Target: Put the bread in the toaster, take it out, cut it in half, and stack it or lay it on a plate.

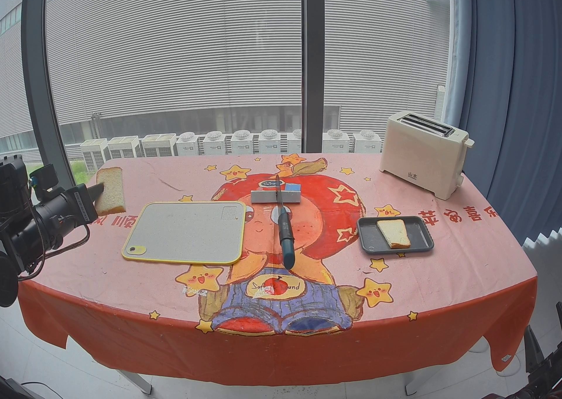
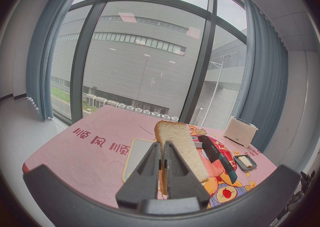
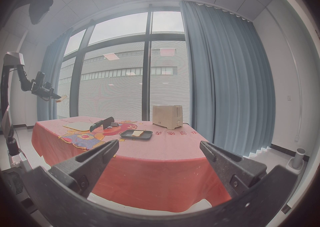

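My left gripper [image 1: 100, 189] [image 2: 162, 147] is shut on a slice of bread [image 1: 110, 190] [image 2: 181, 151], held upright in the air over the table's left edge. The white toaster [image 1: 424, 152] [image 3: 167, 116] stands at the back right of the table. A dark tray [image 1: 367, 240] holds another piece of bread [image 1: 394, 233] [image 3: 137, 133] right of centre. A yellow-rimmed cutting board [image 1: 186, 231] lies left of centre. The knife [image 1: 283, 223] rests with its blade on a small grey block [image 1: 275, 195] in the middle. My right gripper [image 3: 159, 152] is open, low and off the table's right front corner.
The table carries an orange cartoon cloth [image 1: 281, 301]. A large window [image 1: 175, 49] runs behind it, and a blue curtain [image 1: 515, 78] hangs close behind the toaster on the right.
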Controlling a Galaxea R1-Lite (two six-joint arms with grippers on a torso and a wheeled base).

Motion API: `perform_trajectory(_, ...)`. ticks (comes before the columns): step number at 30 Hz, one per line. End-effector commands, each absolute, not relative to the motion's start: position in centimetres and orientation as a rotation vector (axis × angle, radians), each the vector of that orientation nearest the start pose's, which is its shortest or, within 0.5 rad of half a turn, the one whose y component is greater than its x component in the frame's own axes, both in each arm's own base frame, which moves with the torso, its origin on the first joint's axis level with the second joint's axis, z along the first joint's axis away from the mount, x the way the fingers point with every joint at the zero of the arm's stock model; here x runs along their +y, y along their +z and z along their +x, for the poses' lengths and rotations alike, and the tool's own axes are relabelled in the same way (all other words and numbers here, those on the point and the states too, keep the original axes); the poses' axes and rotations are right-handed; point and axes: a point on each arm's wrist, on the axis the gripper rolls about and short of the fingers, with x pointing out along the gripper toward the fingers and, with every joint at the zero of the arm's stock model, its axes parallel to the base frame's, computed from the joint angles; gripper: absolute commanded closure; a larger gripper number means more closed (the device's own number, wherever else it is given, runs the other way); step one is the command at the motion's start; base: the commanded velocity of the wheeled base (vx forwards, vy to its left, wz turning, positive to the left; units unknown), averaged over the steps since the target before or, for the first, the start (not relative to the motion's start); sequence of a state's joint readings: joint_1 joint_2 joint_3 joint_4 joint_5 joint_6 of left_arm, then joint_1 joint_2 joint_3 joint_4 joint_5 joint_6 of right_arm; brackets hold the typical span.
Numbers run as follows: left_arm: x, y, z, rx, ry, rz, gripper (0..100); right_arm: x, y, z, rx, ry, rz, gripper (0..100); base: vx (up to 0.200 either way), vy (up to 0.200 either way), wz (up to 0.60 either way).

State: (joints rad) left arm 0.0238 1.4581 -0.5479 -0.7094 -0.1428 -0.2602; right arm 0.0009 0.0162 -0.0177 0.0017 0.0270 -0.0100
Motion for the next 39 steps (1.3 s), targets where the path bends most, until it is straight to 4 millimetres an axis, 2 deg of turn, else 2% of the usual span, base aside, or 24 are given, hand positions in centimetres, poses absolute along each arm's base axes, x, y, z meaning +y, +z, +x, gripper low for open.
perform_trajectory(1,0.29,18.58,23.38,0.216,-0.089,-0.28,100,0.06,7.54,-2.27,0.003,0.029,-0.011,0,0.0,-0.2,0.0)
perform_trajectory(35,0.49,18.65,23.19,0.211,-0.082,-0.282,100,0.06,7.54,-2.27,0.003,0.029,-0.012,0,0.0,-0.2,0.0)
perform_trajectory(39,0.49,18.64,23.1,0.21,-0.082,-0.277,100,0.06,7.54,-2.27,0.003,0.029,-0.011,0,0.0,0.0,0.0)
